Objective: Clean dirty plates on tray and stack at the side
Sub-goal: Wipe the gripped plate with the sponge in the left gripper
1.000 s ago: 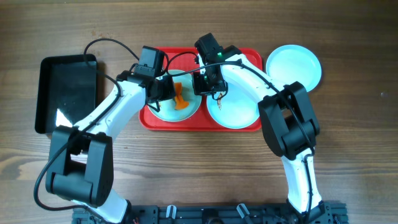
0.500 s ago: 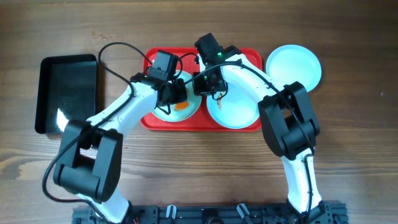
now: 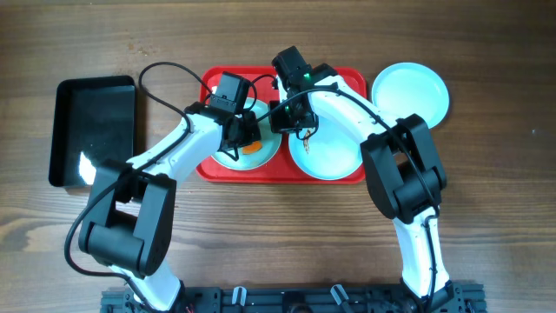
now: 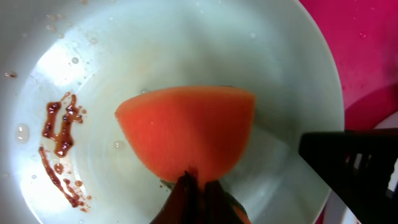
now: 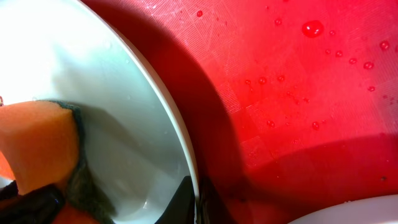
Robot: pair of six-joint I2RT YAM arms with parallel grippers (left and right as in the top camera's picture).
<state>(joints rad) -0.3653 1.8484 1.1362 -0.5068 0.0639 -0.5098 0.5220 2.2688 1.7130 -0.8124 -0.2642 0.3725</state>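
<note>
One round pale-blue shallow plate (image 3: 410, 91) sits on the wooden table (image 3: 495, 200) beside the large red plastic tray (image 5: 280, 93), apparently done; two lie on the tray, not yet stacked. The left hand (image 4: 198, 190) is clamped on an orange sponge (image 4: 186, 130) resting on the left plate (image 4: 155, 50) near its brown smear (image 4: 59, 140). The right hand (image 5: 194, 202) pinches that plate's rim.

Two plates (image 3: 328, 155) on red tray (image 3: 352, 83), third plate (image 3: 410, 91) beside.

No readable text, labels, brands or numbers, nothing legible on plate (image 4: 186, 56) under left gripper (image 4: 196, 183), nor on tray (image 5: 280, 93) beside right gripper (image 5: 194, 202)
</note>
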